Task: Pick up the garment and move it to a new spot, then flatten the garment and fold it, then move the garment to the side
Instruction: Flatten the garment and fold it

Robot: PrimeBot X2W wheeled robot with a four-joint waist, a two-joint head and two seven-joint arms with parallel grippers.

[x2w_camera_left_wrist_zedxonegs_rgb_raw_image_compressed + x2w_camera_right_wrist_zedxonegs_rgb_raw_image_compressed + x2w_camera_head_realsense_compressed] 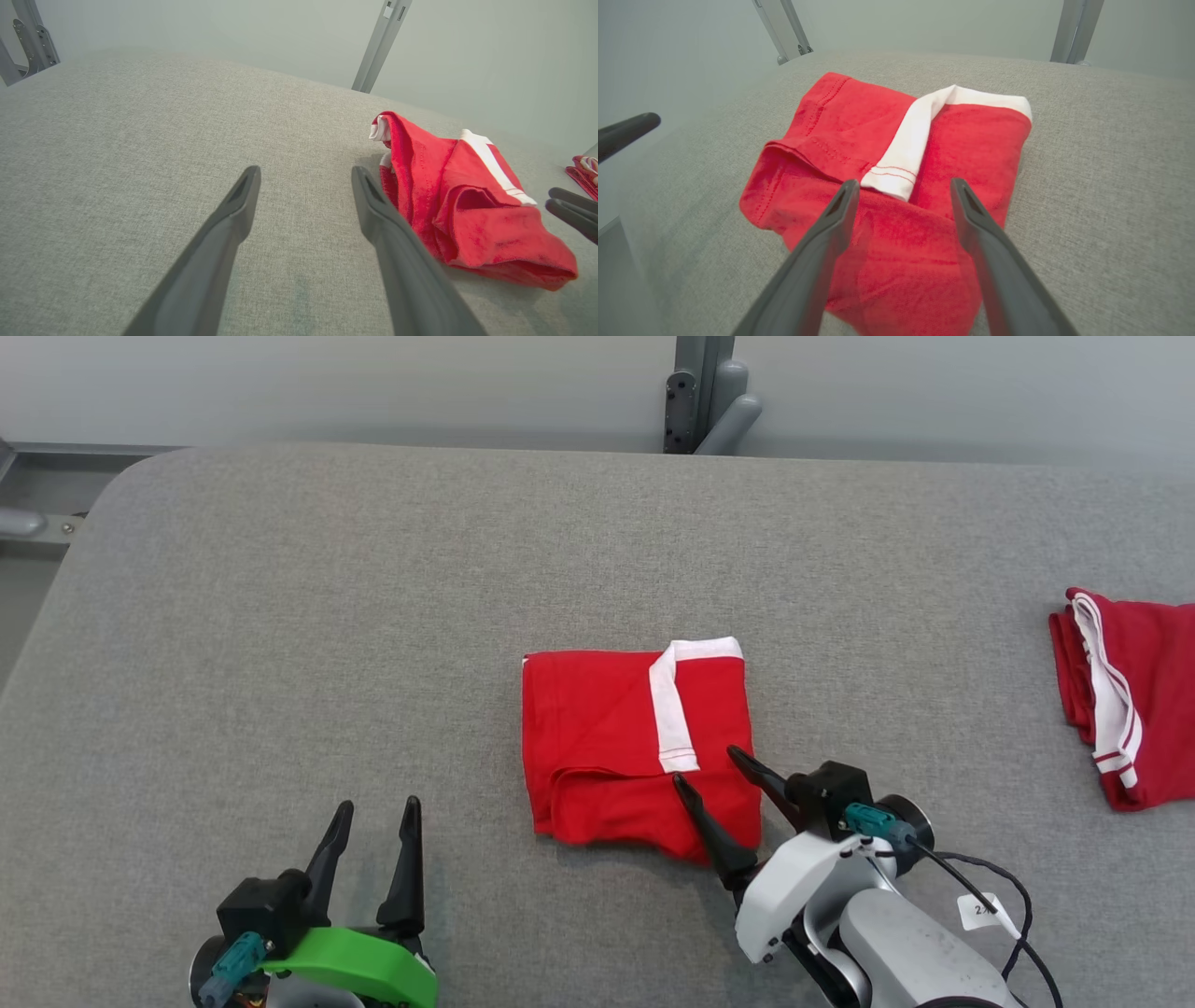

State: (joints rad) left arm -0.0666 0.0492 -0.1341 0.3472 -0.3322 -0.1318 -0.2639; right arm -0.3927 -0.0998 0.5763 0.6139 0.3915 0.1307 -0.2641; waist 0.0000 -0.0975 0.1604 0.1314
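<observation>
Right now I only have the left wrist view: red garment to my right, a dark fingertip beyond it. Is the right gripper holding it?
Observer: No. The right gripper is open, jaws spread above the garment at its near corner, nothing pinched.
Operator: Fold look tidy?
Observer: From the head view, yes: a roughly square packet, with a white band running down its top face.
Operator: Red scrap at my far right?
Observer: A second garment, red with white striped trim, lying apart from the first near the right side of the table.
</observation>
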